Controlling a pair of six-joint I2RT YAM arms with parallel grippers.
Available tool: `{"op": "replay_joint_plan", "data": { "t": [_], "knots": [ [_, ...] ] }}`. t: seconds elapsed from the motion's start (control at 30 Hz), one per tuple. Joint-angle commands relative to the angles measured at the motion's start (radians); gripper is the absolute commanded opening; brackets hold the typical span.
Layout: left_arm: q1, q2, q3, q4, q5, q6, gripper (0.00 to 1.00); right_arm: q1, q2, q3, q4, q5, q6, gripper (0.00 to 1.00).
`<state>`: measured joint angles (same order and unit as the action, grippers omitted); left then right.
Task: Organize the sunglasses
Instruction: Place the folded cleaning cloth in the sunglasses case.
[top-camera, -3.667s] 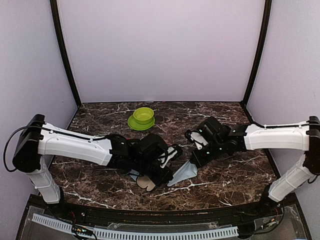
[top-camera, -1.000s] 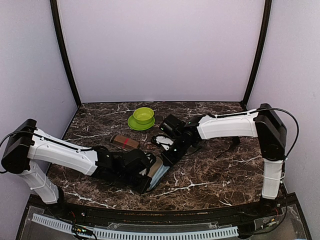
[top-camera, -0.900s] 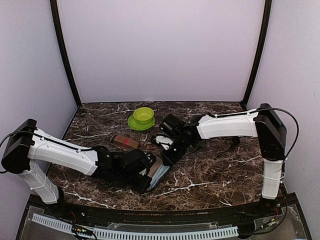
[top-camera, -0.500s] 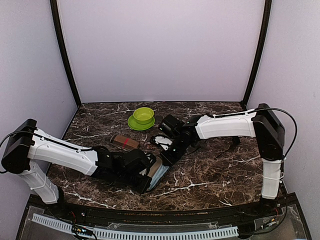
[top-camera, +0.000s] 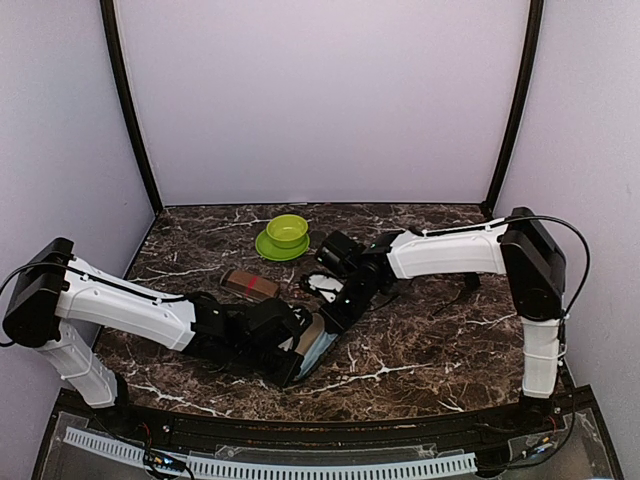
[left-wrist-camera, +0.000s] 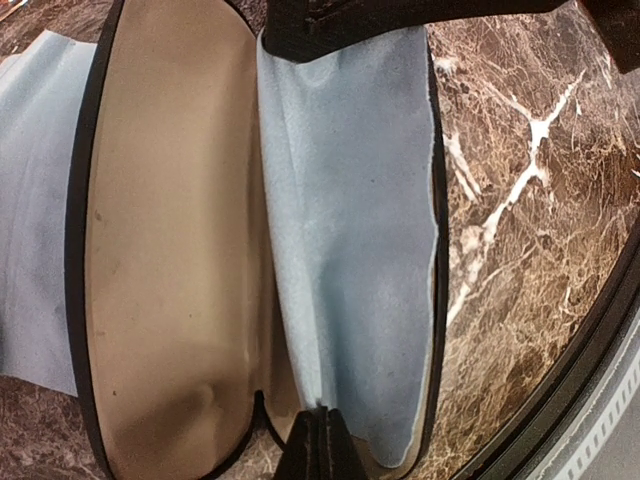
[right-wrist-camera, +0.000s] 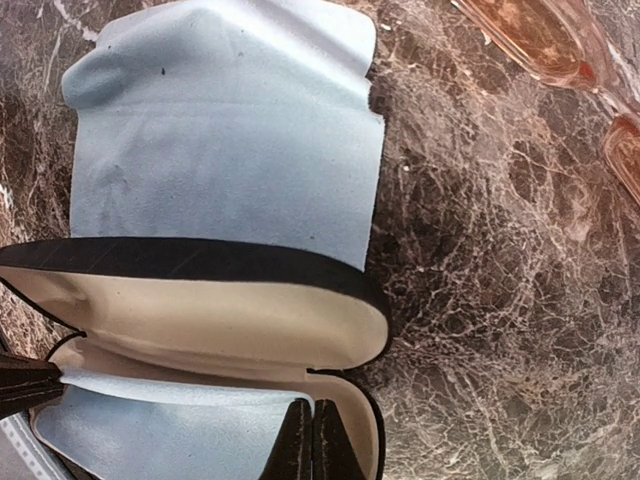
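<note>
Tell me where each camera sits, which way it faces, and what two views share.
Top external: above and behind the robot, looking down onto the table; both arms show, left gripper and right gripper meeting at the open case.
Left wrist: on the left arm, looking down into the case; its shut fingertips show at the bottom.
Right wrist: on the right arm, looking down at the case; its shut fingertips show below, reddish-brown sunglasses top right.
Shared: both wrist views show the light blue cloth.

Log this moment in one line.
case: open, blue cloth draped inside | left gripper: shut at cloth edge | right gripper: shut at cloth edge | sunglasses: on table, outside case
</note>
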<state>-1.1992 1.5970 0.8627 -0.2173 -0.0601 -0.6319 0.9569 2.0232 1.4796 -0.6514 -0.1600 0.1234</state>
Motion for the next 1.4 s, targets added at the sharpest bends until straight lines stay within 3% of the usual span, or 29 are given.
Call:
{"op": "replay_joint_plan", "data": {
  "t": [0.0, 0.43, 0.53, 0.83, 1.37],
  "knots": [
    [-0.010, -0.012, -0.009, -0.047, 0.025, 0.011, 0.00, 0.003, 0.024, 0.036, 0.006, 0.034, -0.020, 0.00],
    [-0.012, -0.009, -0.005, -0.047, 0.025, 0.013, 0.00, 0.003, 0.009, 0.022, -0.006, 0.035, -0.028, 0.00],
    [-0.013, -0.007, -0.005, -0.050, 0.022, 0.011, 0.00, 0.003, 0.000, 0.025, -0.011, 0.028, -0.028, 0.04],
    [-0.019, -0.025, 0.012, -0.083, -0.020, -0.001, 0.20, 0.003, -0.018, 0.047, -0.023, 0.028, -0.022, 0.16],
    [-0.028, -0.039, 0.060, -0.127, -0.064, 0.026, 0.30, 0.003, -0.088, 0.006, -0.003, 0.024, 0.001, 0.19]
  ]
}}
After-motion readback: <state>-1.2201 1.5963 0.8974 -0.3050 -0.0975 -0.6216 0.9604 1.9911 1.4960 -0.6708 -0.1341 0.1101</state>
